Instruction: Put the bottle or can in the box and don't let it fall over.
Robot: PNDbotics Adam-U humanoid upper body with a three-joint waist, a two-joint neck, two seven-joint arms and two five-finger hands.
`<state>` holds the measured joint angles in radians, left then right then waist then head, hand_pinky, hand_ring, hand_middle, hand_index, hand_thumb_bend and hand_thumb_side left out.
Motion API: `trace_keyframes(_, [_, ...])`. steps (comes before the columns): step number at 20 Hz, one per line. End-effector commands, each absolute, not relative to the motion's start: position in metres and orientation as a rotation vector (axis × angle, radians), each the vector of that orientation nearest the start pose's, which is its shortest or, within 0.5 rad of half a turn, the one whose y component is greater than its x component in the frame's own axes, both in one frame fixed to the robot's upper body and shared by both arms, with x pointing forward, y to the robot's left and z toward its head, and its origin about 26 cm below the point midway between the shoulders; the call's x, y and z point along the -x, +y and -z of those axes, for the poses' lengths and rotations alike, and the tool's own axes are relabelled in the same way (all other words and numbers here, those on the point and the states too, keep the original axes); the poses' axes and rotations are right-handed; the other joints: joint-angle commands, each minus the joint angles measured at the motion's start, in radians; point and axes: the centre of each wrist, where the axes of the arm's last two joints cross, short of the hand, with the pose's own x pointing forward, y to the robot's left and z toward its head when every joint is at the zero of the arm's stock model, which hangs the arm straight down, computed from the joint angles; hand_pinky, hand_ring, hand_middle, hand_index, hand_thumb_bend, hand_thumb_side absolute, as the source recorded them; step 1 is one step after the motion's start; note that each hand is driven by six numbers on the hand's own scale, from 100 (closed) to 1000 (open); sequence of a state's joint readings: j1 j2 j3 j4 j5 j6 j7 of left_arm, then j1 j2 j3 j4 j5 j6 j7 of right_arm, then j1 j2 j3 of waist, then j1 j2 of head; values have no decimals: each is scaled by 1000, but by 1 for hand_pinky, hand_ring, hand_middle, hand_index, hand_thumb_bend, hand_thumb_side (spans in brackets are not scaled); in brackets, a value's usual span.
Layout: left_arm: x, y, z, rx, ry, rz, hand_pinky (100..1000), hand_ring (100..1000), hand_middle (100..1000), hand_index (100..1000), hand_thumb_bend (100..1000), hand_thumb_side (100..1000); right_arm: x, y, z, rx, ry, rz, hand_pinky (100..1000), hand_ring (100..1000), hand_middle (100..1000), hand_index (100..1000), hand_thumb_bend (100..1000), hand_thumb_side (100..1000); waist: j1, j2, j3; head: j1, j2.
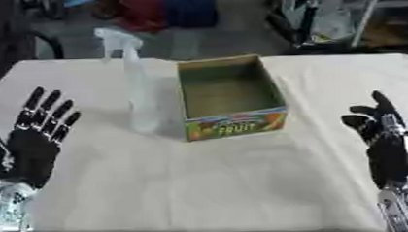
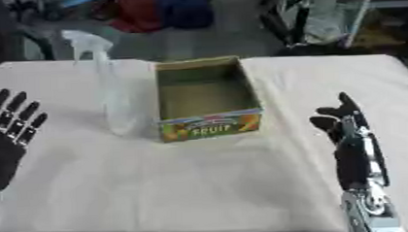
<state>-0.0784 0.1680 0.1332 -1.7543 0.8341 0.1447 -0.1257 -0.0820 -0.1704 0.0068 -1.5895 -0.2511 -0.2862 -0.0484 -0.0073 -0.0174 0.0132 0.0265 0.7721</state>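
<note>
- The left robot hand (image 1: pixel 34 138) is held above the lower left of the bench, palm toward the camera, its fingers straight and spread, pointing away from the robot. It holds nothing.
- The right robot hand (image 2: pixel 351 142) is held in the air at the lower right, seen edge-on, its fingers extended upward and relaxed. It also holds nothing.
- Both robot hands are well apart from the things in the middle of the bench.
- The bench (image 1: pixel 227 185) is covered with a pale cloth.
- A clear spray bottle (image 1: pixel 140 96) stands upright on the cloth, with its trigger head at the top. It is outside the box, just beside the box's left wall; the two do not touch.
- The cardboard box (image 1: pixel 233 124) sits near the middle of the bench, open at the top, with nothing visible inside. Its front wall carries a coloured label reading "FRUIT".
- Beyond the far edge of the bench the floor holds dark, red and blue shapes that are too blurred to name.
</note>
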Motion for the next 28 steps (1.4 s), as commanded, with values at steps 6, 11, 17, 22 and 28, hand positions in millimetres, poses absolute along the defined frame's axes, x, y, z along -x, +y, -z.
trace_keyframes(6, [-291,306,-78,661,-1715,-335,802,774,793,948,583,1000,-300,-273,-29,-69,-1973,84,777,651,647,960,100,756,3,-7,-1,-4,-2])
trace_keyframes(11, [-293,304,-78,681,-1706,-321,658,571,678,942,596,1000,-300,-273,-29,-69,-1972,84,777,651,647,960,100,756,3,-8,-2,-1,-2])
trace_keyframes(17, [-304,290,-73,826,-1620,-291,225,124,199,905,624,1000,-300,-272,-28,-73,-1970,81,777,651,647,961,100,757,2,-9,-8,0,-2])
trace_keyframes(22, [-318,273,-70,983,-1567,-297,215,100,100,901,793,1000,-300,-272,-28,-76,-1968,79,778,651,647,961,100,758,2,-7,-15,-1,-2])
trace_keyframes(28, [-336,268,-75,1143,-1507,-429,238,100,100,946,836,1000,-300,-271,-27,-80,-1967,78,778,651,647,961,100,757,4,-9,-20,-7,-2])
